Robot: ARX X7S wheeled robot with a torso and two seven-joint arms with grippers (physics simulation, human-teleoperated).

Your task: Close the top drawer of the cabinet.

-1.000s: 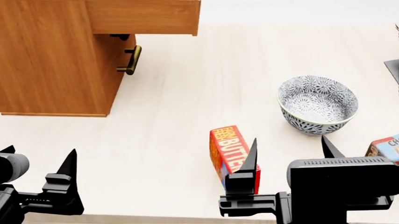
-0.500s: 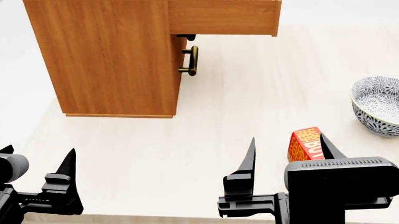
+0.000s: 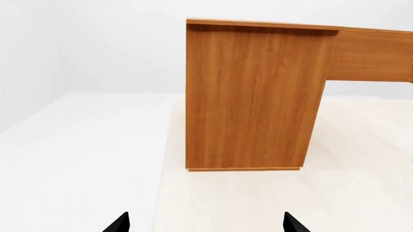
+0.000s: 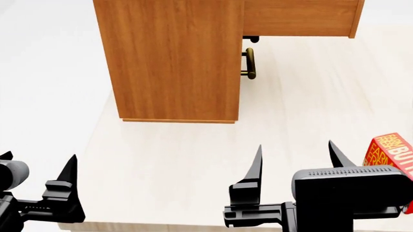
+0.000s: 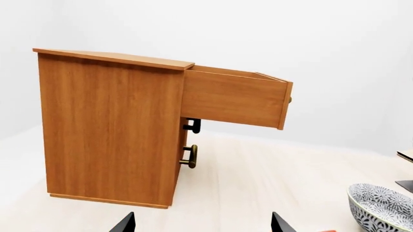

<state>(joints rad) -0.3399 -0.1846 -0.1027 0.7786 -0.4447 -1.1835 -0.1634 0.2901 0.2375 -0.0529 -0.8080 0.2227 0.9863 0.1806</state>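
Observation:
The cabinet (image 4: pixel 174 58) of orange-brown wood stands at the back of the pale table; it also shows in the left wrist view (image 3: pixel 252 96) and the right wrist view (image 5: pixel 110 130). Its top drawer (image 4: pixel 300 17) is pulled far out to the right, seen side-on in the right wrist view (image 5: pixel 232 99) and partly in the left wrist view (image 3: pixel 374 55). My left gripper (image 4: pixel 36 171) is open and empty at the near left, well short of the cabinet. My right gripper (image 4: pixel 295 157) is open and empty at the near right, below the drawer.
A lower drawer's brass bar handle (image 4: pixel 249 63) juts from the cabinet front under the open drawer. A red butter box (image 4: pixel 390 152) stands at the right edge beside my right gripper. A patterned bowl (image 5: pixel 382 207) sits to the right. The table's front edge lies just behind my grippers.
The head view has swung left: the cabinet and drawer have shifted right in the picture, the bowl has left it, and the butter box has slid to the right edge. Both grippers stay open.

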